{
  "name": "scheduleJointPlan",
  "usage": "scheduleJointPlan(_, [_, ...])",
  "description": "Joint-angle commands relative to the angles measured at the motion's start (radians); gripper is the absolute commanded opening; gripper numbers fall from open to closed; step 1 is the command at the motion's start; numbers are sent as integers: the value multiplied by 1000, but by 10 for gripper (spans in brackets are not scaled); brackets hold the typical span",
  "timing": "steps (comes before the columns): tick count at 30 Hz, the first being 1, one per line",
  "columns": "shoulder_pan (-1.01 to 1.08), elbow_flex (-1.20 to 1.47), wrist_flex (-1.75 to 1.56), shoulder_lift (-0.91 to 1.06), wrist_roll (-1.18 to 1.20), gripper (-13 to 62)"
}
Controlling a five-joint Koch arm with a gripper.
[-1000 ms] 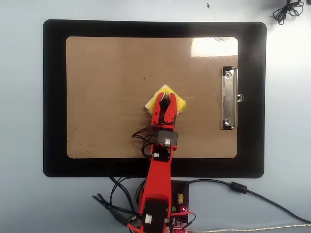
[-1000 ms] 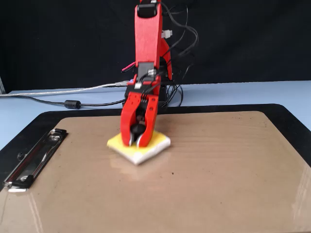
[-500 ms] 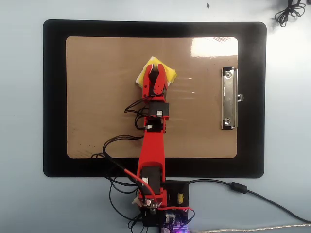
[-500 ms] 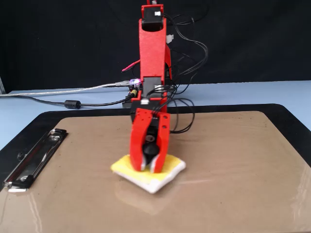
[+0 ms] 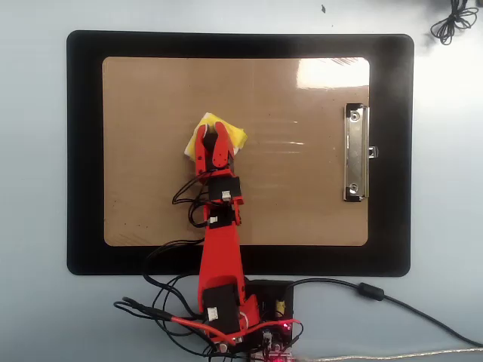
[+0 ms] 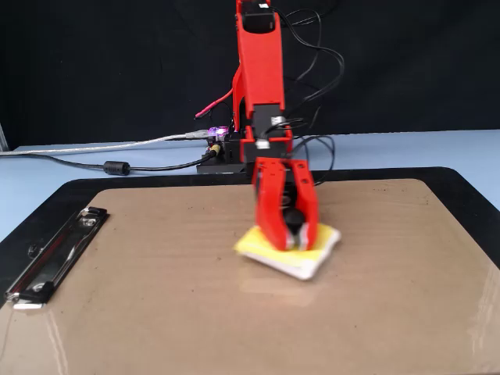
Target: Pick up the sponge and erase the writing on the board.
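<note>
On a black mat (image 5: 83, 151), the board (image 5: 151, 98) carries the sponge (image 5: 226, 134) — well left of its metal clip (image 5: 356, 152), pinched between the gripper (image 5: 210, 139) jaws. Both views show some of the sponge's white underside (image 6: 301, 269).

My bench is a pale blue-grey table (image 5: 30, 188), with a big black mat (image 5: 83, 151) with rounded corners lying flat on it. In the fixed view there's a black backdrop (image 6: 101, 70) hung behind the far table edge, so everything back there is dark. A bright light glare (image 5: 332, 72) shows from overhead, near the mat's top right. A coiled black cable (image 5: 453, 19) sits in the table's top right corner.
</note>
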Motion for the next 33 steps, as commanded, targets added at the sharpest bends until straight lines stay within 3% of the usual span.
scheduleJointPlan(1, [-77,-5,52,11,-104,-81])
scheduleJointPlan(15, [-360,41,74,72,-216,-81])
scheduleJointPlan(25, [-517,268,72,298,-293,-81])
scheduleJointPlan(33, [-666,225,63,284,-374,-81])
